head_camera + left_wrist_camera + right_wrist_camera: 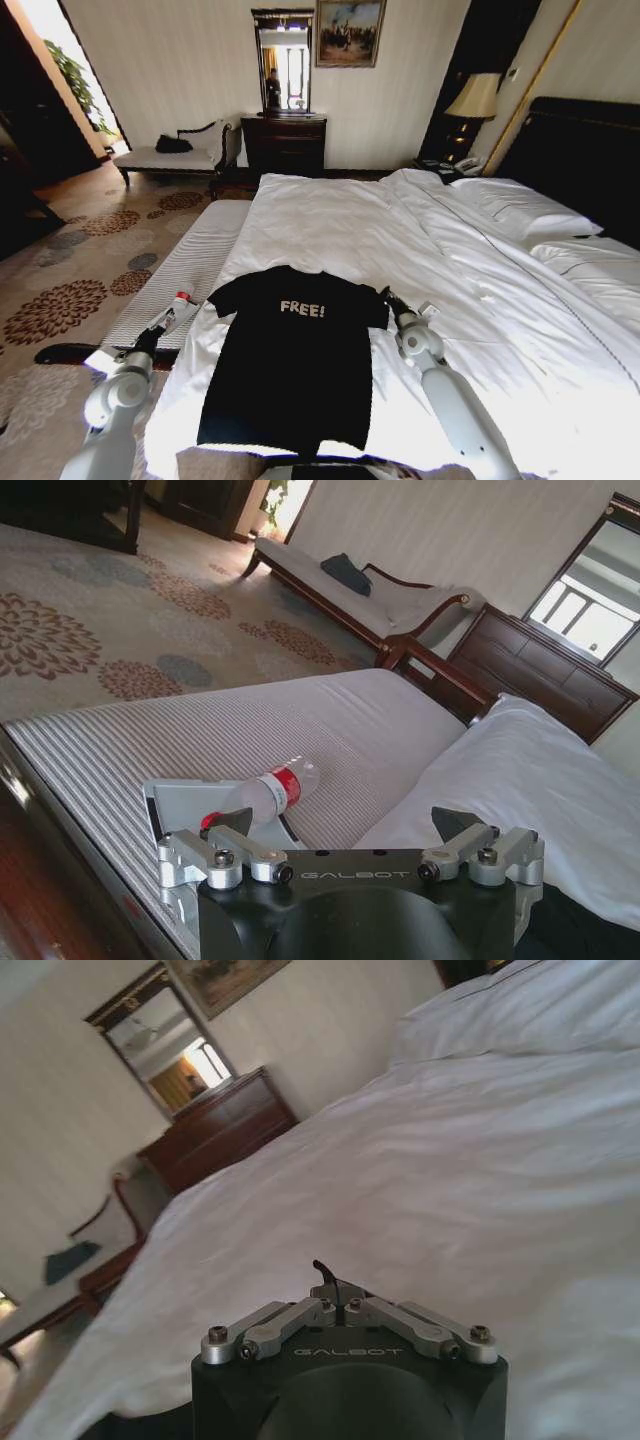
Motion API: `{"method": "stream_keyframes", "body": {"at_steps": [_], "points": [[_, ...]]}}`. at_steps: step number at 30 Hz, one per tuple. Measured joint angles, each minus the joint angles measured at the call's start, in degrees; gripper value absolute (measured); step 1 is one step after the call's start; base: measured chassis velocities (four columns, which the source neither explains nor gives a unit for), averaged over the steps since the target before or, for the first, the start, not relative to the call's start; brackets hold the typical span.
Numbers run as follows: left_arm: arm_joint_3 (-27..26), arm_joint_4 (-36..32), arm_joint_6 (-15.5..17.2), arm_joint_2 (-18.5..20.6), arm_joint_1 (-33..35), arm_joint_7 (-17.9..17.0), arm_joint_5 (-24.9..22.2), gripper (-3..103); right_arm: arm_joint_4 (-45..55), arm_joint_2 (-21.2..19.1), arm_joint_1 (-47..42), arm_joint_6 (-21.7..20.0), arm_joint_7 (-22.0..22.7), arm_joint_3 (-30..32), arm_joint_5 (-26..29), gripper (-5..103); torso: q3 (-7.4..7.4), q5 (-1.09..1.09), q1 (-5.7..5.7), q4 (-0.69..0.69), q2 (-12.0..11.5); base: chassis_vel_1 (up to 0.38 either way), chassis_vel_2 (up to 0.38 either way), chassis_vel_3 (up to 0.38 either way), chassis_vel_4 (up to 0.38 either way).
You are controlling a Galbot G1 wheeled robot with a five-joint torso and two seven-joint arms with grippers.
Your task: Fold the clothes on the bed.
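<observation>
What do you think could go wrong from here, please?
1. The right end effector, shut beside the black T-shirt's sleeve, appears to pinch only a dark sliver of fabric, so the sleeve might slip free.
2. The left end effector hangs open off the bed above the striped bench; reaching in, it could knock the water bottle.

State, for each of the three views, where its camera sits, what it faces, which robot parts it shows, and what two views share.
Head view: up on the robot, facing down the bed at the black T-shirt; both arms show.
Left wrist view: behind the open left pincer, facing the striped bench and bottle.
Right wrist view: behind the shut right pincer, facing across the sheets.
Shared: both wrist views show the dark dresser.
</observation>
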Motion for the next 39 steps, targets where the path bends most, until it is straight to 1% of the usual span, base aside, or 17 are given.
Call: {"method": "stream_keyframes", "body": {"at_steps": [1, 4, 7, 8, 11, 18, 23, 29, 30, 31, 32, 33, 34, 35, 36, 38, 39], "points": [[0.3, 0.1, 0.0, -0.1, -0.3, -0.1, 0.0, 100, 0.6, 0.4, 0.0, 0.0, -0.2, -0.6, 0.1, 0, 0.00, 0.00, 0.00, 0.01, 0.0, 0.000, 0.000, 0.000, 0.000], [1.0, 0.3, 0.0, -0.5, -0.8, -0.1, 0.4, 100, 0.8, 1.5, 0.7, 0.1, -1.6, -2.8, -0.1, 0, 0.00, -0.02, 0.00, -0.04, 0.0, 0.000, 0.000, 0.000, 0.000], [1.1, 0.3, 0.1, -0.8, -0.7, -0.2, 0.5, 100, -2.5, 2.3, 2.2, 0.8, -3.8, -6.1, -1.2, 0, 0.00, -0.01, 0.01, -0.01, 0.0, 0.000, 0.000, 0.000, 0.000], [1.1, 0.3, 0.1, -0.8, -0.7, -0.2, 0.5, 100, -2.5, 2.3, 2.2, 0.8, -3.8, -6.1, -1.2, 0, 0.00, -0.01, 0.01, -0.01, 0.0, 0.000, 0.000, 0.000, 0.000], [1.0, 0.3, 0.1, -0.6, -0.4, -0.2, 0.5, 100, -7.8, 3.5, 3.5, 1.6, -5.5, -8.4, -2.6, 0, 0.01, 0.00, 0.01, -0.02, 0.0, 0.000, 0.000, 0.000, 0.000], [1.1, 1.0, 0.1, -0.6, -0.7, -0.3, 0.8, 100, -13.1, 5.9, 5.4, 3.1, -6.7, -9.2, -3.8, 0, 0.00, -0.01, 0.01, -0.02, 0.0, 0.000, 0.000, 0.000, 0.000], [1.4, 1.2, 0.1, -0.9, -1.0, -0.3, 1.2, 100, -13.5, 6.2, 5.8, 3.3, -6.7, -9.2, -4.1, 0, 0.00, -0.01, 0.01, -0.02, 0.0, 0.000, 0.000, 0.000, 0.000], [1.5, 1.4, 0.1, -1.0, -1.0, -0.4, 1.4, 100, -13.6, 6.9, 5.3, 3.6, -6.6, -10.0, -6.1, -1, 0.00, -0.01, 0.01, -0.02, 0.0, 0.000, 0.000, 0.000, 0.000], [1.5, 1.4, 0.1, -1.0, -0.9, -0.4, 1.4, 100, -13.5, 7.0, 5.0, 3.8, -6.7, -10.3, -6.9, 5, 0.00, -0.01, 0.01, -0.03, 0.0, 0.000, 0.000, 0.000, 0.000], [1.5, 1.4, 0.1, -1.0, -0.9, -0.4, 1.4, 100, -13.5, 7.0, 5.0, 3.8, -6.7, -10.3, -6.9, 5, 0.00, -0.01, 0.01, -0.03, 0.0, 0.000, 0.000, 0.000, 0.000], [1.5, 1.4, 0.1, -1.0, -0.7, -0.4, 1.5, 100, -13.3, 7.2, 4.9, 4.2, -7.0, -10.5, -7.5, 10, 0.00, 0.00, 0.01, -0.02, 0.0, 0.000, 0.000, 0.000, 0.000], [1.4, 1.4, 0.1, -1.0, -0.5, -0.4, 1.5, 100, -12.8, 7.3, 4.7, 4.8, -7.5, -10.6, -7.9, 10, 0.00, 0.00, 0.01, -0.02, 0.0, 0.000, 0.000, 0.000, 0.000], [1.4, 1.4, 0.1, -1.0, -0.4, -0.4, 1.5, 100, -12.2, 7.3, 4.6, 5.7, -8.0, -10.7, -8.2, 15, 0.01, 0.00, 0.01, -0.02, 0.0, 0.000, 0.000, 0.000, 0.000], [1.3, 1.4, 0.1, -1.0, -0.2, -0.3, 1.5, 100, -10.7, 7.3, 4.4, 8.0, -9.8, -10.9, -8.7, 20, 0.00, 0.00, 0.01, -0.02, 0.0, 0.000, 0.000, 0.000, 0.000], [1.3, 1.4, 0.1, -1.0, -0.2, -0.3, 1.5, 100, -10.7, 7.3, 4.4, 8.0, -9.8, -10.9, -8.7, 20, 0.00, 0.00, 0.01, -0.02, 0.0, 0.000, 0.000, 0.000, 0.000], [1.2, 1.5, 0.1, -1.0, 0.1, -0.3, 1.5, 100, -7.0, 7.2, 4.0, 10.7, -12.9, -10.9, -7.9, 31, 0.00, 0.00, 0.01, -0.01, 0.0, 0.000, 0.000, 0.000, 0.000], [1.2, 1.6, 0.1, -1.0, 0.1, -0.3, 1.6, 100, -6.0, 7.1, 3.9, 11.2, -13.7, -10.8, -7.4, 31, 0.00, -0.01, 0.01, -0.01, 0.0, 0.000, 0.000, 0.000, 0.000]]}}
